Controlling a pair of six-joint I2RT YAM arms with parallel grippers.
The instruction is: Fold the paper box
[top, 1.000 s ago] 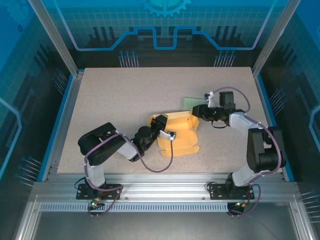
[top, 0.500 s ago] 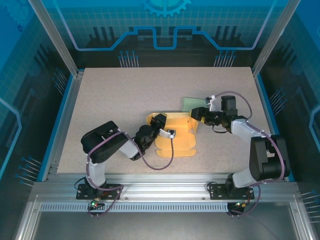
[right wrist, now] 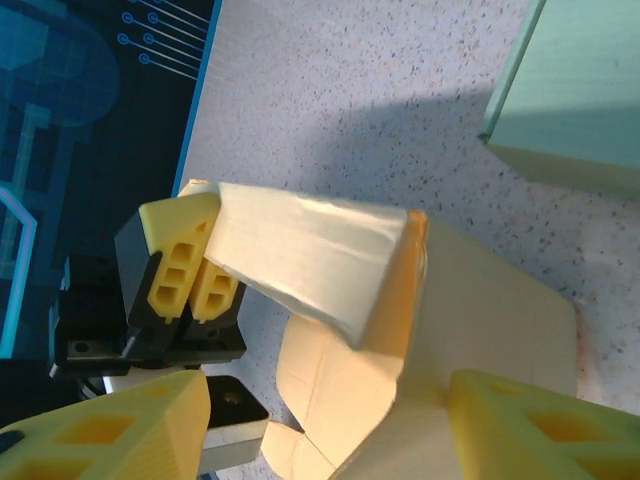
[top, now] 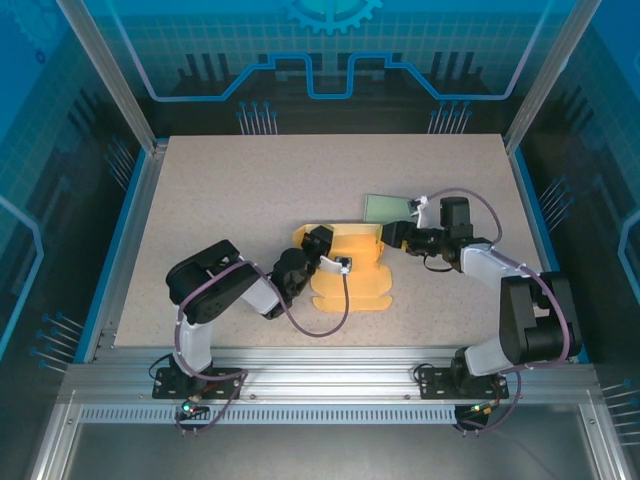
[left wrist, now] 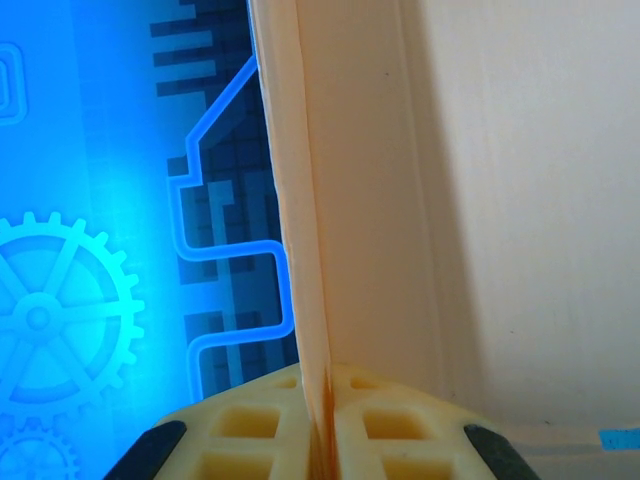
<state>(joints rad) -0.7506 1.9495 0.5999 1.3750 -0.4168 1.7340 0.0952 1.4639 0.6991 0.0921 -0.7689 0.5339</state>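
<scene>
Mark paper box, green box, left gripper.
paper box (top: 362,288): top view, flat near panel.
green box (top: 384,208): top view, top face.
left gripper (right wrist: 194,272): right wrist view, between fingertips clamping flap.

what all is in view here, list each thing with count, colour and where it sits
yellow paper box: one, yellow, partly folded, middle of the table, one flap raised
pale green flat slab: one, pale green, lying on the table just behind the box's right end
speckled table: one, beige, under everything
printed wall panels: several, blue, standing around the table
left gripper: one, yellow fingers, shut on the box's raised flap
right gripper: one, yellow fingers, open at the box's right end
</scene>
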